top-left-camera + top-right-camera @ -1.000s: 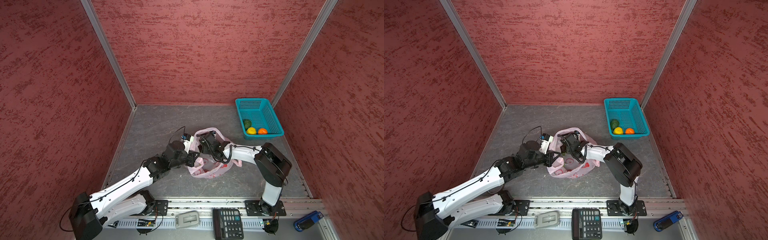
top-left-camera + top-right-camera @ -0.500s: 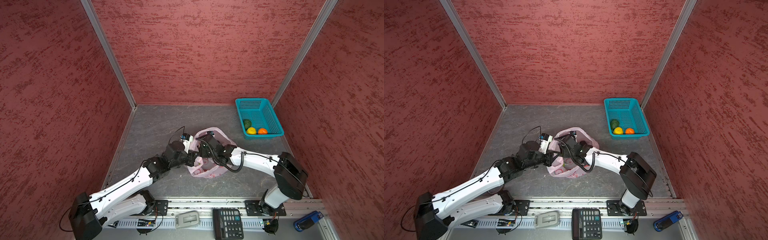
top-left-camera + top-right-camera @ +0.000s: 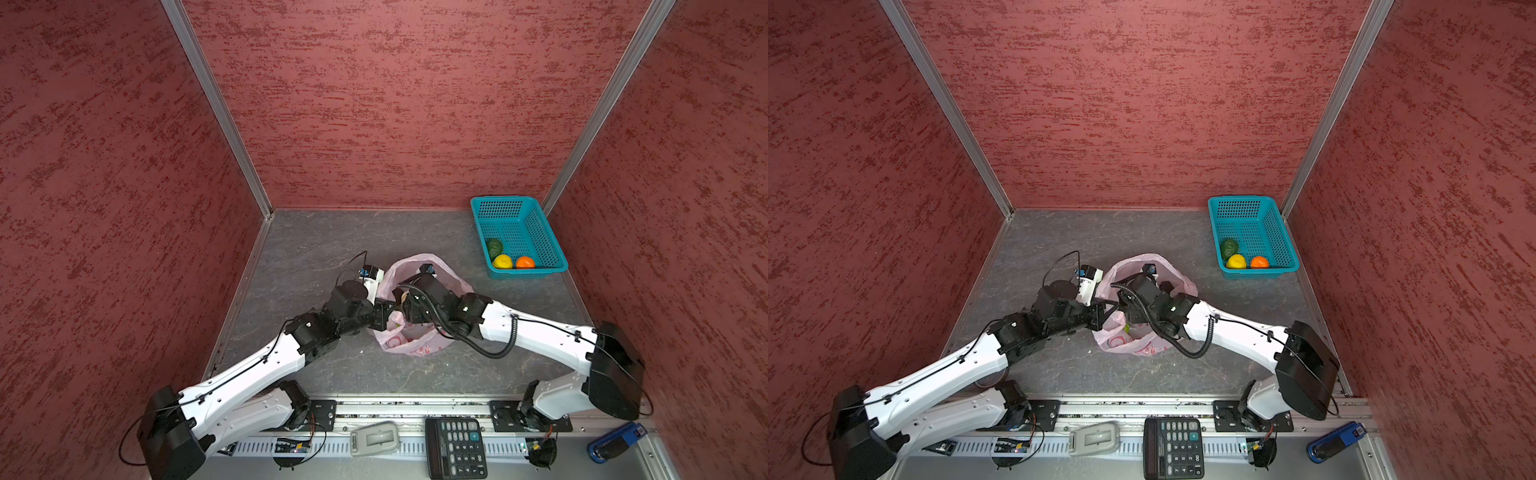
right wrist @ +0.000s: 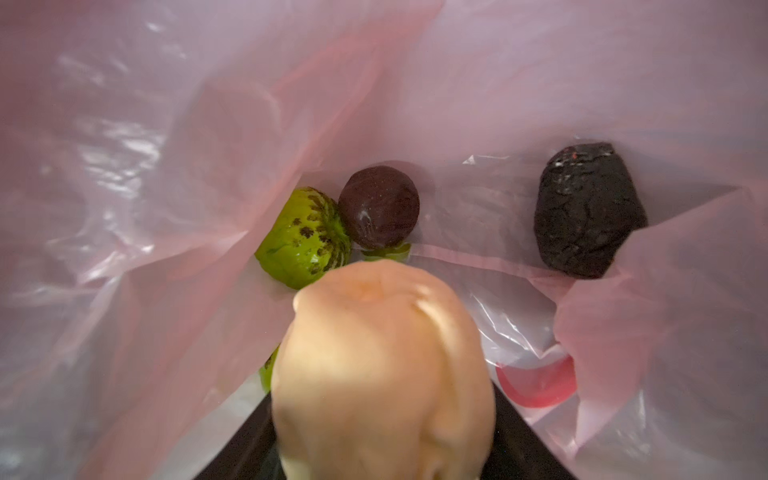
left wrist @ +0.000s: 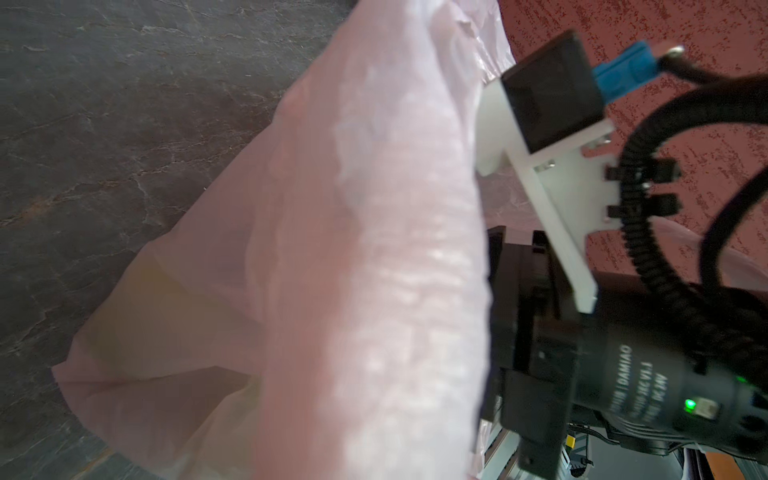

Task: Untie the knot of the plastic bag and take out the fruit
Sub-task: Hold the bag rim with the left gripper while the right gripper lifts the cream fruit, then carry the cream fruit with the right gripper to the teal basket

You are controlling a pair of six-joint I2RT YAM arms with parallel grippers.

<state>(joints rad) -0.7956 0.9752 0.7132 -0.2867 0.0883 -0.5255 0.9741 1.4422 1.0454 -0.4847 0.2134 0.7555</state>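
The thin translucent pale-pink plastic bag (image 3: 409,347) lies open on the grey bench (image 3: 324,249). The left end effector (image 3: 384,313) is pinched closed on its rim; the right end effector (image 3: 409,305), inside it, grips a cream-white roundish fruit (image 4: 382,365).

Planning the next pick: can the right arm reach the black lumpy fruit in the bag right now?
Likely not yet: the right gripper holds a cream fruit. Otherwise the black fruit lies mostly uncovered in the bag.

The plastic bag (image 3: 409,349) sits at the middle of the table (image 3: 332,241), fruit (image 4: 378,206) lying inside it. The basket (image 3: 528,272) stands in the far right corner, three pieces (image 3: 503,262) at its near end.
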